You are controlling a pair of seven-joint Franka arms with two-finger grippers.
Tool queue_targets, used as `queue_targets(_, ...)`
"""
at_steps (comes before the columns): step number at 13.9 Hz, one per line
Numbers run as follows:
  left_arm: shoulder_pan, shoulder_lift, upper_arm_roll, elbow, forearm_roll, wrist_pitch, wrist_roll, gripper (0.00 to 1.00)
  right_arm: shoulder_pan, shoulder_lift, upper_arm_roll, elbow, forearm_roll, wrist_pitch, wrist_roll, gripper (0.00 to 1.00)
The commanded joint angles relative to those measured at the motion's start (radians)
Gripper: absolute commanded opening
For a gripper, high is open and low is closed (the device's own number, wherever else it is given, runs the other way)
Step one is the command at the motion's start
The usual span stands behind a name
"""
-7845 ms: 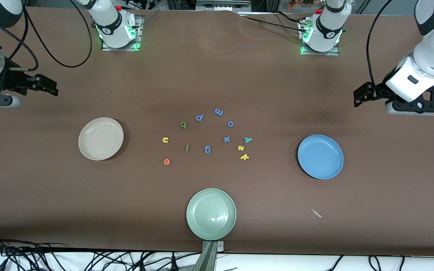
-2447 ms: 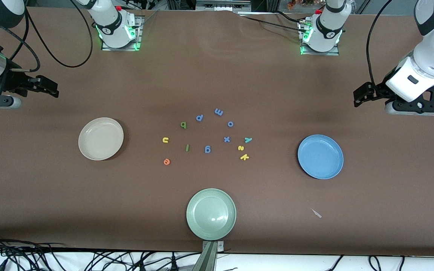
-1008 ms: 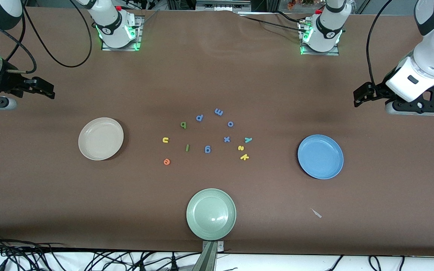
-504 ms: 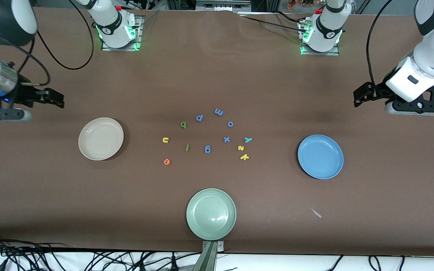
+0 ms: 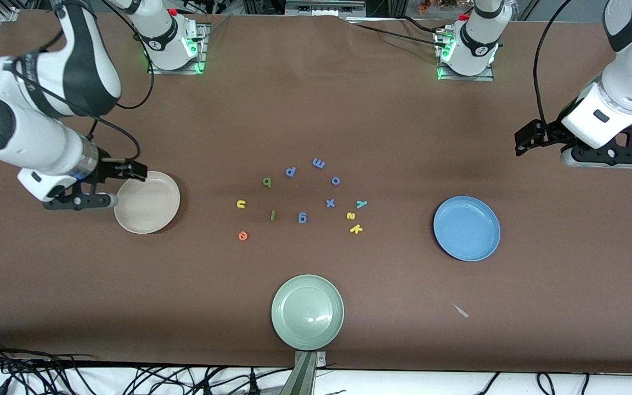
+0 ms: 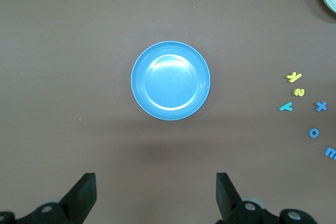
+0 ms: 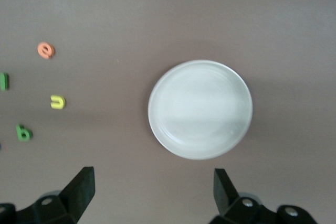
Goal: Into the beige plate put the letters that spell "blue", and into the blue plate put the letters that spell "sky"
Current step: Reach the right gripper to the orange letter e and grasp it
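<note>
My right gripper (image 5: 129, 170) has swung in from the right arm's end of the table and now hangs over the table just beside the beige plate (image 5: 147, 202), at the edge that faces the bases; half a second ago it was well out past that plate, near the table's edge. My fingers (image 7: 81, 187) there are spread wide with nothing between them, and the right wrist view looks straight down on the beige plate.

My left gripper (image 5: 524, 141) has not moved: it waits over bare table near the left arm's end, closer to the bases than the blue plate (image 5: 467, 228), fingers (image 6: 84, 195) spread and holding nothing.

Nothing on the table has shifted. Both plates carry no letters. The letters that spell "blue" lie between the two plates, toward the beige one: the light green b (image 5: 266, 181), the yellow u (image 5: 241, 204), the dark green l (image 5: 272, 215) and the orange e (image 5: 243, 236). The letters that spell "sky" sit clustered toward the blue plate: the teal y (image 5: 361, 204), the yellow s (image 5: 350, 215), the yellow k (image 5: 355, 229). The blue-purple letters (image 5: 319, 163) lie among them, and the pale green plate (image 5: 308, 312) sits nearest the front camera.
</note>
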Motion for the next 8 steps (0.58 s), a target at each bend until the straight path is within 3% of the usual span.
queue_targets(1, 0.003, -0.011, -0.003, -0.003, -0.003, 0.002, 0.010, 1.00, 0.038, 0.076, 0.002, 0.030, 0.013, 0.068, 0.108, 1.00)
queue_targets(4, 0.003, -0.011, -0.003, -0.003, -0.003, 0.002, 0.008, 1.00, 0.076, 0.154, 0.004, 0.033, 0.043, 0.172, 0.215, 1.00)
queue_targets(8, 0.003, -0.011, -0.003, -0.003, -0.003, 0.002, 0.008, 1.00, 0.138, 0.323, 0.007, 0.153, 0.069, 0.211, 0.268, 1.00)
